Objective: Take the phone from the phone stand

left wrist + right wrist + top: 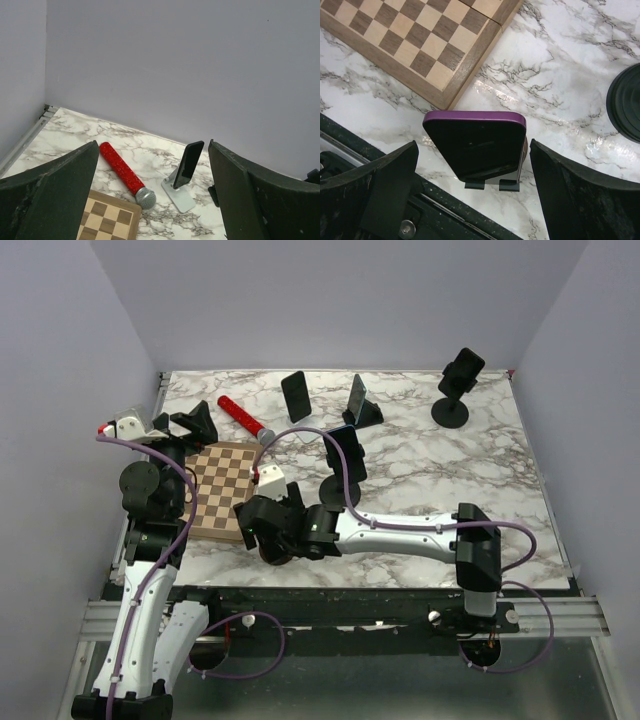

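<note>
At the right gripper point(472, 148): jaws spread to their widest, gripping nothing. Between the two dark fingers point(385, 190), untouched and with a gap on either side: a black-screened phone in a purple case point(475, 142). Upright, leaning slightly back on a low phone stand with two small dark lips point(490, 184) under its lower edge. Set on the white grey-veined marble tabletop point(560, 55), close to the table's near edge. Just beside a corner of the wooden chessboard point(420, 40), with a round black base point(626, 102) near on the other side. From the overhead camera, hidden beneath the right wrist.

At the left gripper point(153, 150): jaws likewise fully apart and empty, raised over the table's far-left part. Seen past them: a red glittery microphone with a silver mesh head point(122, 167) lying flat. Just beside it, a black slab phone point(188, 164) tilted on a white stand point(179, 196).
</note>
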### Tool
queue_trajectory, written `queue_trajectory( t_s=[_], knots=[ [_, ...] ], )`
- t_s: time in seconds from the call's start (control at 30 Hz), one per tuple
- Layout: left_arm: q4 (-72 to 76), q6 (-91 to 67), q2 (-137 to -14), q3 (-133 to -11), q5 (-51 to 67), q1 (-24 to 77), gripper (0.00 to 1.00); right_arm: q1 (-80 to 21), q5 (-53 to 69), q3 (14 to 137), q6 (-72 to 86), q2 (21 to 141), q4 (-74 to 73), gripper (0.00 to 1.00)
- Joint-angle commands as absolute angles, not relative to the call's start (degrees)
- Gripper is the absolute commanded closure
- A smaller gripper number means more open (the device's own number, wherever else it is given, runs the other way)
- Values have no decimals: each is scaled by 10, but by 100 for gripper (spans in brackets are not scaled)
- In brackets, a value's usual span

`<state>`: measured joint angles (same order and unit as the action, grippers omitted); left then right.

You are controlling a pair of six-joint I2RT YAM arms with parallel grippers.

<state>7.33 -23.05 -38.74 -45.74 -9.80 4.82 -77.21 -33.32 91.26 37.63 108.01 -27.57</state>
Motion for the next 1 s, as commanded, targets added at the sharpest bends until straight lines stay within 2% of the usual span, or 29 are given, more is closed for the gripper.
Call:
queue_trajectory(
  t_s=[0.0,0.33,0.47,0.6,0.63,0.77,0.83,0.9,0.97],
  knots=[
    [72,-239,-388,-461,-86,44,1,-784,-391,955,410,1126,-330,0],
    [71,-242,-386,-461,-87,42,1,-797,-453,969,418,1158,-346,2],
    [71,-244,-385,-461,-85,40,1,-796,-450,953,402,1149,-324,13],
    [71,-249,-387,-461,-83,38,1,-797,-441,954,388,1149,-312,15],
    [71,-249,-387,-461,-82,38,1,-797,-437,956,386,1150,-311,19],
    [71,-250,-387,-461,-82,36,1,-797,-439,955,385,1146,-309,21],
    [71,-250,-387,-460,-81,36,1,-797,-438,950,382,1141,-306,35],
    [71,-252,-387,-460,-80,36,1,-797,-435,948,381,1137,-304,56],
    [71,-252,-388,-461,-79,36,1,-797,-433,947,378,1135,-303,59]
  ],
)
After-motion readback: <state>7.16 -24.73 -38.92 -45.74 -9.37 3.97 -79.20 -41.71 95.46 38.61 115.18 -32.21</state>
